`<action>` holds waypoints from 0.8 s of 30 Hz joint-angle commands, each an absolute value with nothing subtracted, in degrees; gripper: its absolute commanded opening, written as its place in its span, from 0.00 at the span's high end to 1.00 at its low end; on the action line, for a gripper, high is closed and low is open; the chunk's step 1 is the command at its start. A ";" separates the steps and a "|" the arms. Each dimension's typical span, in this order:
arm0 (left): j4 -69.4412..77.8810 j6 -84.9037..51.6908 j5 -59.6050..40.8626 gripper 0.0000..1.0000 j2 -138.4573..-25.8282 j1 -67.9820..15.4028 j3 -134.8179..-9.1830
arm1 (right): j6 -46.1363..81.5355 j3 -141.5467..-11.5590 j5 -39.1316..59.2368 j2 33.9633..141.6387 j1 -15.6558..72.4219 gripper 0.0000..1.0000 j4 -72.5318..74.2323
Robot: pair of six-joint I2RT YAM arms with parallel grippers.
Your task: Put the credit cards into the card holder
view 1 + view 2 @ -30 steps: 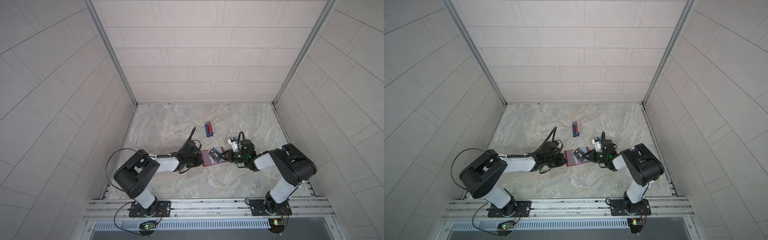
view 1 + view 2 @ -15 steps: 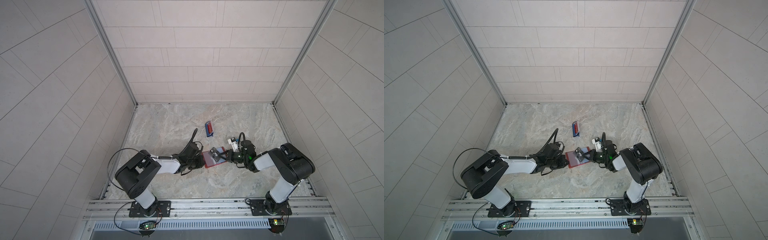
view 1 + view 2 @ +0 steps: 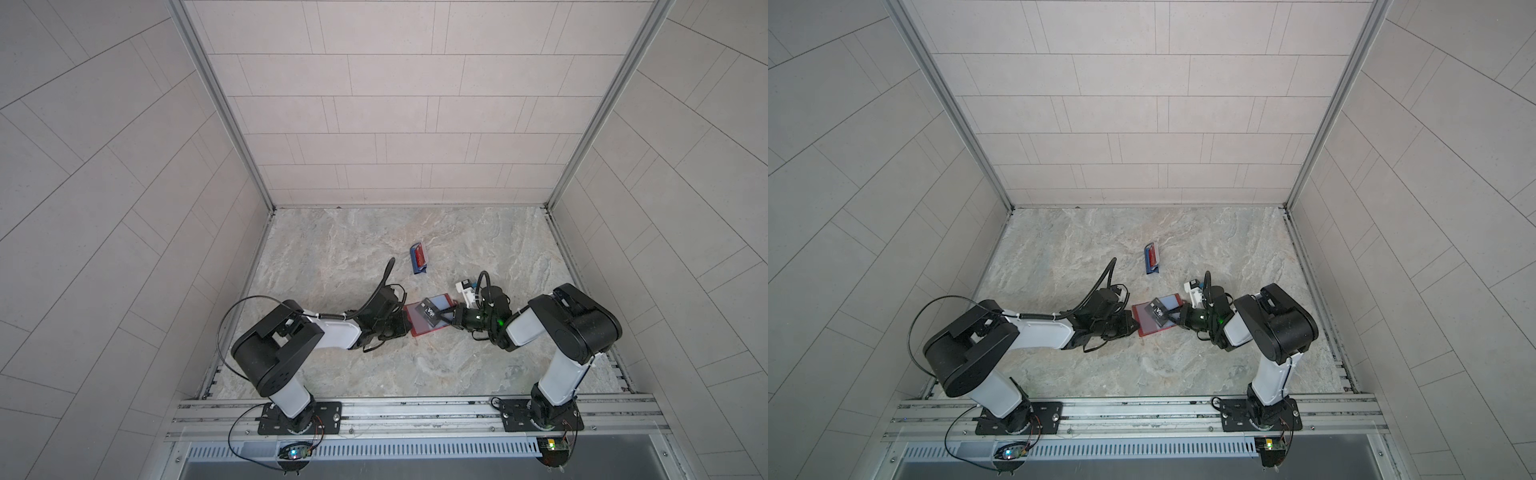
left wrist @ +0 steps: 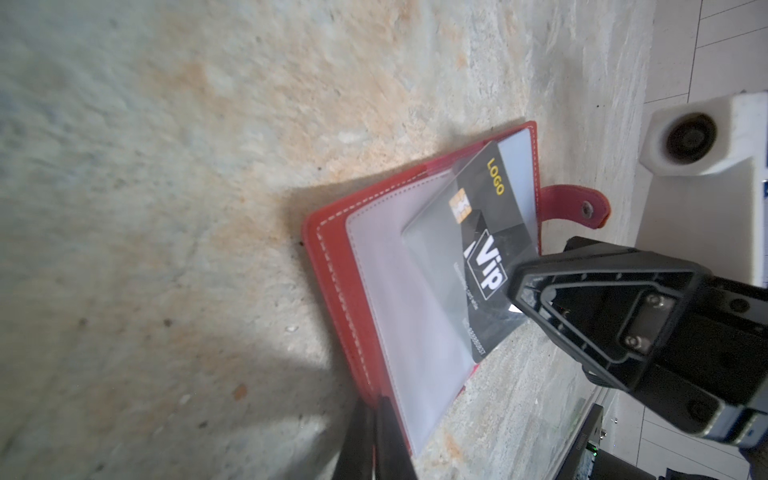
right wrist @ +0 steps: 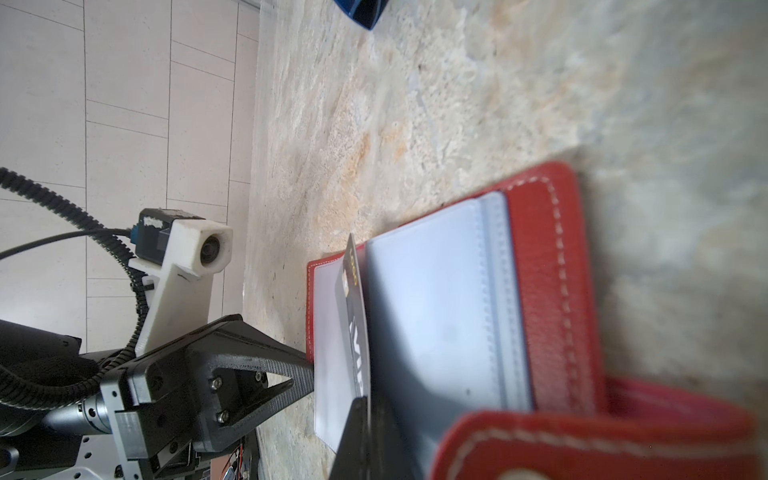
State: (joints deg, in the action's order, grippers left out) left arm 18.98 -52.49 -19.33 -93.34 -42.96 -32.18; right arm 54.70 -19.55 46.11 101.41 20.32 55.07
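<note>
left hand [image 3: 406, 327]: closed on the left edge of the card holder [image 4: 332, 257], low against the table [image 3: 332, 249]. It should grip firmly and stay flat, so that a push from the right cannot slide the holder.
card holder: red, lying open on the table between the two hands, with its clear sleeve [image 4: 374, 257] facing up and its snap tab [image 4: 577, 208] on the right.
black VIP card [image 4: 486, 249]: over the holder's middle, skewed to the sleeves. Its leading corner looks tucked under a sleeve, though glare makes this hard to confirm.
right hand [image 4: 524, 286]: clamped on the card's trailing right edge. To do the step well, square the card's long edges with the pocket, lower it almost flat, then feed it leftward in a slow, straight push. Let go only once most of the card is covered. A tilted push risks buckling the sleeve or jamming a corner.
blue stand [image 3: 417, 270]: farther back, well apart from the holder, with a red card [image 3: 420, 257] in it awaiting its turn.
</note>
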 commanded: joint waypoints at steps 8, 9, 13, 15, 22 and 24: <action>14.04 -52.56 -17.51 1.00 -95.67 -43.95 -29.97 | 57.04 -17.24 44.22 104.24 21.01 1.00 60.62; 14.06 -52.56 -17.57 1.00 -95.66 -43.95 -29.97 | 57.04 -17.23 44.06 104.48 21.09 1.00 60.88; 14.24 -52.65 -17.58 1.00 -95.73 -43.97 -29.88 | 57.22 -16.96 43.79 105.33 21.53 1.00 62.02; 14.35 -52.65 -17.60 1.00 -95.77 -44.03 -29.87 | 57.30 -16.74 43.43 105.79 21.77 1.00 62.63; 14.33 -52.65 -16.96 1.00 -95.73 -44.04 -29.71 | 57.66 -15.69 42.99 106.67 22.41 1.00 64.31; 14.45 -52.70 -16.79 1.00 -95.76 -44.03 -29.62 | 57.66 -15.46 42.90 106.61 22.58 1.00 64.38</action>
State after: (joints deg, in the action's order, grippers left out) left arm 19.94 -52.99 -18.65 -93.34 -43.31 -31.77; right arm 57.28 -16.91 44.27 105.06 21.78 66.67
